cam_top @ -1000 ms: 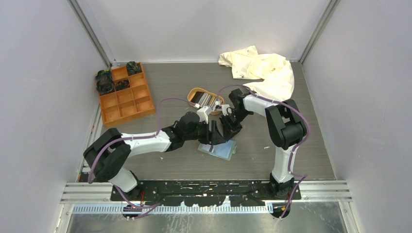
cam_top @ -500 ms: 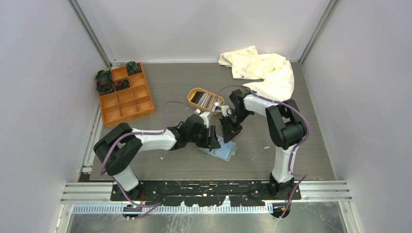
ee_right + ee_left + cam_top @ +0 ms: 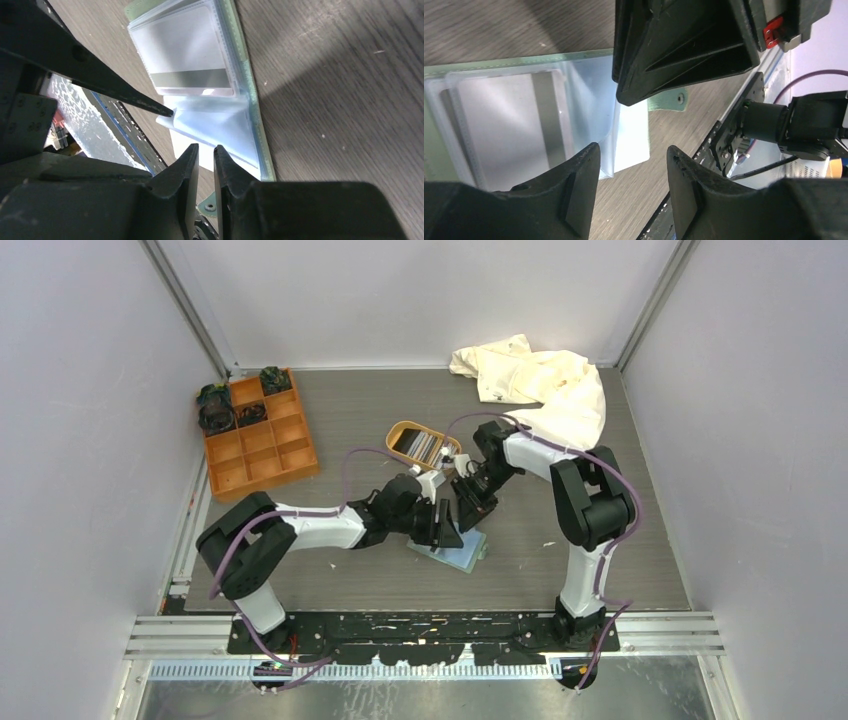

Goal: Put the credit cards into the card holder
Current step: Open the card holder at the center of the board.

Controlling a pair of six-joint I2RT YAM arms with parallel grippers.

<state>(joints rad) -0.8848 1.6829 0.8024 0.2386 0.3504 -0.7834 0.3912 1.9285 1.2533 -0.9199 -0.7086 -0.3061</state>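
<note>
No legible writing on the card holder [image 3: 252,100] (clear sleeves inside).

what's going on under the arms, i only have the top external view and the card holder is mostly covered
Observer: The card holder lies open on the table, with its clear sleeves facing up.
Operator: any card in it
Observer: Yes, a grey-white card with a dark stripe sits inside one sleeve.
Operator: is the left tool holding anything
Observer: No, the left tool is open with nothing between its jaws. In the right wrist view one of its fingertips meets the corner of a raised sleeve.
</note>
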